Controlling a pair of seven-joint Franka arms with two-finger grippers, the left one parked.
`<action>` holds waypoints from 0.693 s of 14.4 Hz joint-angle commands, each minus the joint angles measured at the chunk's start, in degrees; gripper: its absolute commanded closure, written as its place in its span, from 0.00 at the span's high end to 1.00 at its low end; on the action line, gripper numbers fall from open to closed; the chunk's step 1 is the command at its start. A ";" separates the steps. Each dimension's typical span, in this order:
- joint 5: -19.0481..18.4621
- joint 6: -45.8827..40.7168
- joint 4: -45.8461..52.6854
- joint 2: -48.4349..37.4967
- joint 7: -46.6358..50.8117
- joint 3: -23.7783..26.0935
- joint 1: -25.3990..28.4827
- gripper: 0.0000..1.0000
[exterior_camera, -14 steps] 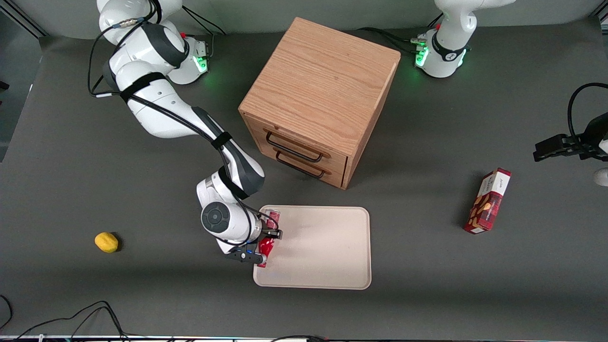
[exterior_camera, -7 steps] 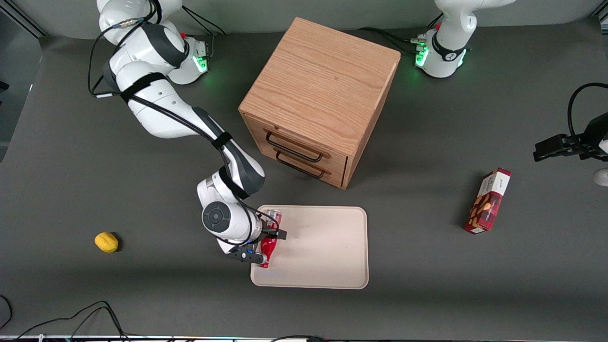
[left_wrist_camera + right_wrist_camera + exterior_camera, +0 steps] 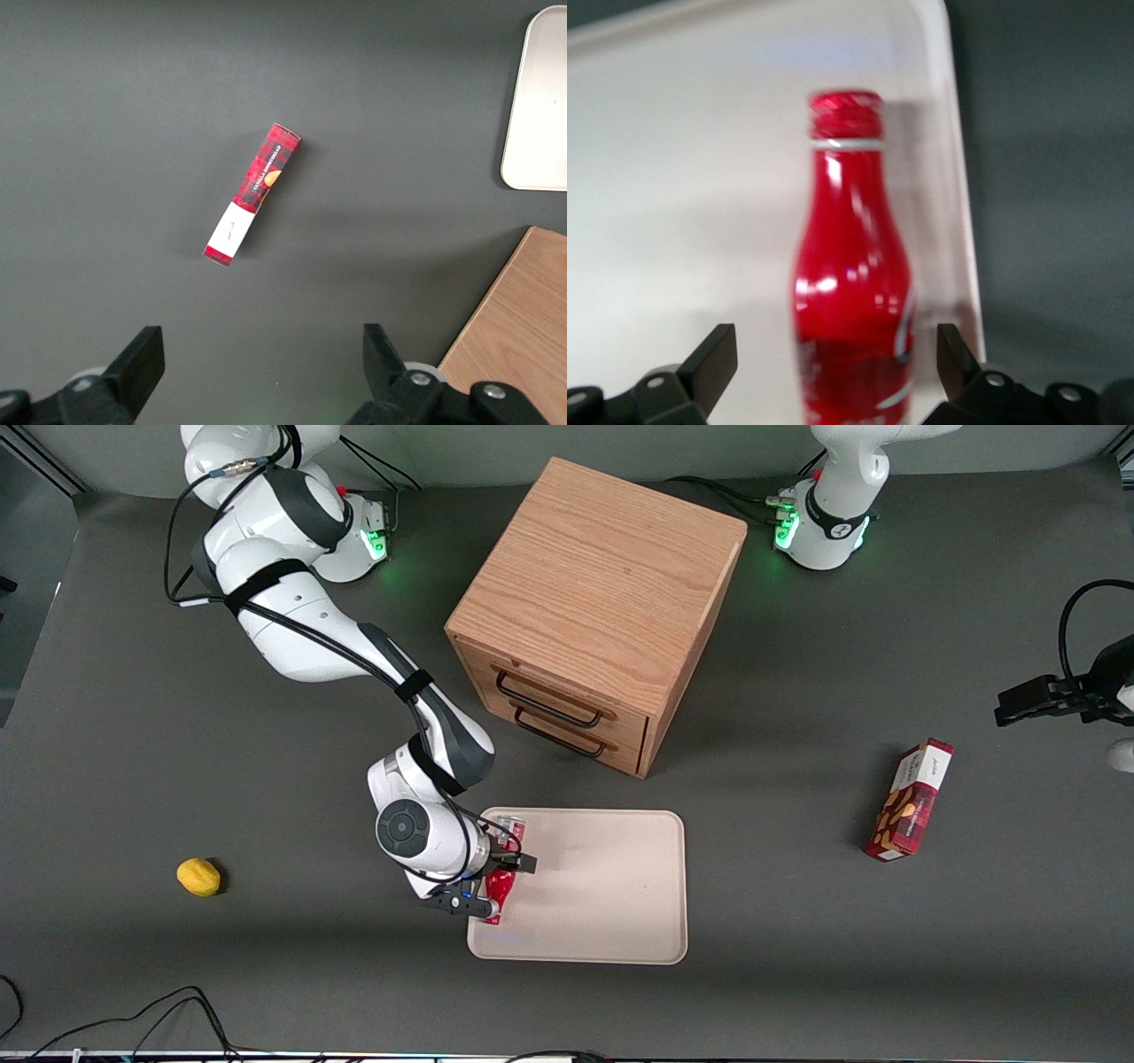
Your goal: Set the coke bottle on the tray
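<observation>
The coke bottle (image 3: 500, 884) (image 3: 850, 283), red with a red cap, lies on the beige tray (image 3: 602, 895) (image 3: 682, 177) close to its rim at the working arm's end. My right gripper (image 3: 496, 884) (image 3: 837, 354) hangs low over the bottle's body and is open. One black finger stands on each side of the bottle, with a gap between finger and bottle on both sides. The cap points toward the front camera. A corner of the tray (image 3: 540, 106) shows in the left wrist view.
A wooden two-drawer cabinet (image 3: 594, 602) (image 3: 514, 328) stands farther from the front camera than the tray. A red snack box (image 3: 911, 802) (image 3: 252, 195) lies toward the parked arm's end. A yellow fruit (image 3: 198, 876) sits toward the working arm's end.
The fingers have spread apart from the bottle since a second ago, and the tray slid slightly toward the working arm's end. In the last half second only my right gripper moved.
</observation>
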 commanded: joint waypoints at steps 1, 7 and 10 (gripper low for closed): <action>-1.43 -1.35 -1.01 -6.80 1.78 1.65 -0.27 1.00; -1.52 -23.27 -1.54 -26.04 1.16 1.57 -2.81 1.00; -0.99 -37.00 -1.63 -36.41 1.16 0.69 -6.15 1.00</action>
